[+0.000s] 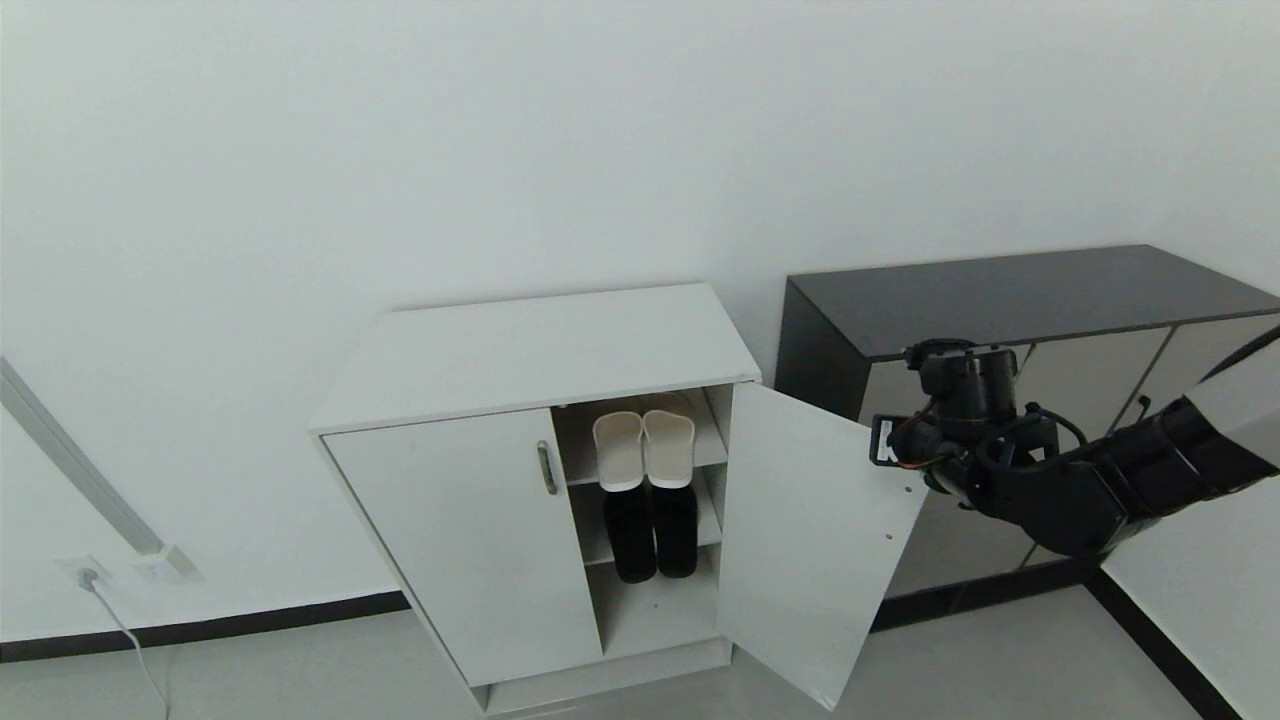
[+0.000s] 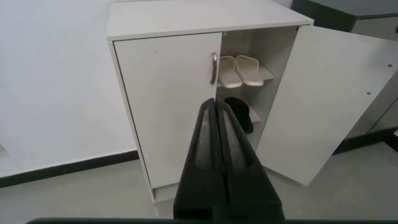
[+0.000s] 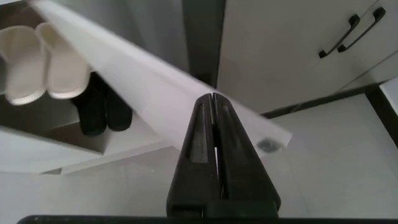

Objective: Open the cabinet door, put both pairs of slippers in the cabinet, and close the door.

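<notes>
The white cabinet (image 1: 540, 350) stands against the wall with its left door (image 1: 470, 540) closed and its right door (image 1: 810, 540) swung open. A white pair of slippers (image 1: 645, 450) lies on the upper shelf, and a black pair (image 1: 655, 530) on the shelf below. My right gripper (image 1: 882, 442) is shut and sits at the outer edge of the open door (image 3: 155, 87), its tips (image 3: 214, 99) close against the panel. My left gripper (image 2: 214, 107) is shut and empty, held in front of the closed door below its handle (image 2: 214, 67).
A dark sideboard (image 1: 1020, 295) with a black top stands right of the cabinet, just behind the open door. A wall socket with a cable (image 1: 88, 577) is low on the left. A white surface (image 1: 1210, 580) borders the floor at the right.
</notes>
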